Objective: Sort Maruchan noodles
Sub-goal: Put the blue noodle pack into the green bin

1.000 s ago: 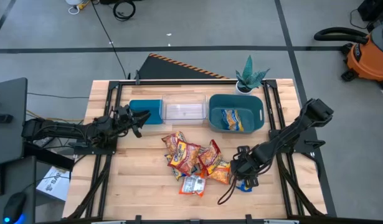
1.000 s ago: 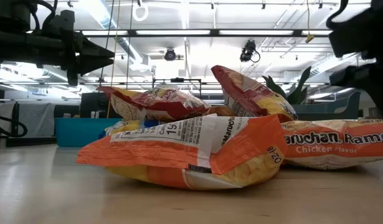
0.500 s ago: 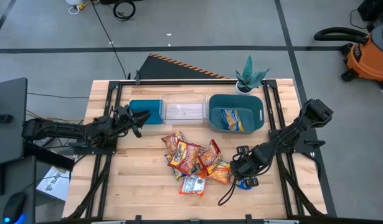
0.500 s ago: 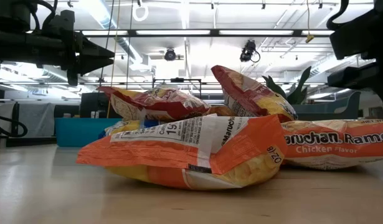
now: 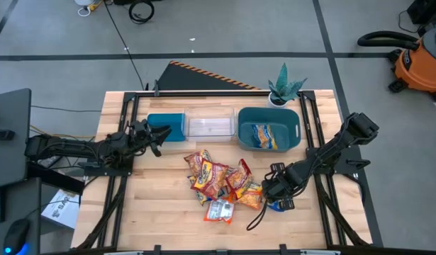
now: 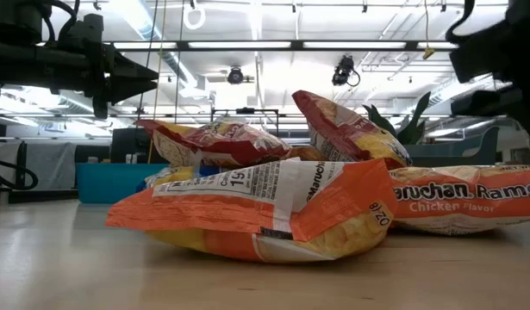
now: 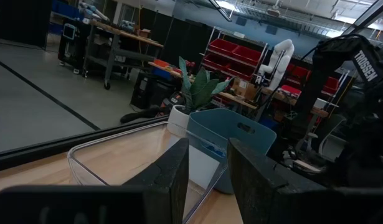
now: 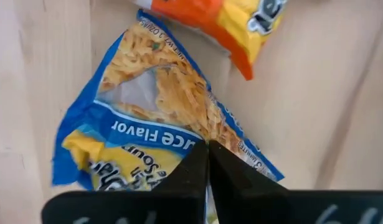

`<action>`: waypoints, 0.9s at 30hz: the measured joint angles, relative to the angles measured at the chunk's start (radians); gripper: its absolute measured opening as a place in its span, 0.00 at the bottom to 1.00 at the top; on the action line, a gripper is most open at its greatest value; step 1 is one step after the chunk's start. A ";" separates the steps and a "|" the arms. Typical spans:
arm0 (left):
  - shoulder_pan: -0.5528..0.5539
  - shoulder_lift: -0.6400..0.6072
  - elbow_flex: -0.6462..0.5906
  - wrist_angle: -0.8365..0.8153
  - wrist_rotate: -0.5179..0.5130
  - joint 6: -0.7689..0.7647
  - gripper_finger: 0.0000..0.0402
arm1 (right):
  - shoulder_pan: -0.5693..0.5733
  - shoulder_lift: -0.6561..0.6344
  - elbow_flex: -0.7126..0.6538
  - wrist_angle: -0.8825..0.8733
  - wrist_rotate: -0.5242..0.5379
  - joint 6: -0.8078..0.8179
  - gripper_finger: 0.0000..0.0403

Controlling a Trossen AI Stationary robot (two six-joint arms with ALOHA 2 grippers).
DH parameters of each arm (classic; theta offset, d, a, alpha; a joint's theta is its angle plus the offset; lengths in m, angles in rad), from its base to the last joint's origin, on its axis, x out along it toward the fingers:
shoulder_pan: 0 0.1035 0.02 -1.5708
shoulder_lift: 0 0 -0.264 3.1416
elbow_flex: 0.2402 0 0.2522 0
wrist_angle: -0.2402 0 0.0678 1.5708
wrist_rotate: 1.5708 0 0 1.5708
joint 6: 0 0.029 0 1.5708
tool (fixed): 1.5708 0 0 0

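A pile of Maruchan noodles [image 5: 221,180], red-orange, orange and silvery packets, lies mid-table; in the low view an orange packet [image 6: 265,211] lies in front. One yellow-and-blue packet [image 5: 280,206] lies flat on the wood, right of the pile. My right gripper [image 5: 277,198] points down, shut on it. Another yellow-and-blue packet [image 5: 264,135] lies in the large teal bin [image 5: 297,120]. My left gripper [image 5: 158,134] hangs open above the table at the far left, beside the small teal bin [image 5: 168,126], touching nothing. My right gripper pinches the yellow-and-blue packet [image 8: 147,118] between its two fingertips [image 8: 194,163]. They are on the wrapper near the blue band [image 8: 200,134], toward the packet's middle. The fingers come from above, pointing down. The packet lies on the table, its wrapper creased around the fingertips.
A clear bin [image 5: 210,126] stands between the two teal bins along the far side. A potted plant [image 5: 285,88] sits at the far right corner. Bare wood lies near the front edge and left of the pile.
My right gripper has shut on the yellow-and-blue packet while staying over the same spot. The packet stays on the table.
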 joint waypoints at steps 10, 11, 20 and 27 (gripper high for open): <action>0.000 0.000 0.000 0.000 0.000 -0.001 0.29 | -0.001 0.000 0.124 -0.200 0.076 0.003 0.03; 0.000 0.000 0.000 0.000 0.000 0.000 0.29 | -0.001 0.000 0.134 -0.223 0.082 0.007 0.03; 0.000 0.000 0.000 0.000 0.000 0.000 0.29 | -0.001 0.000 0.236 -0.417 0.198 0.012 0.04; 0.000 0.000 0.000 0.000 0.000 -0.001 0.29 | -0.013 -0.047 0.303 -0.550 0.414 0.060 0.04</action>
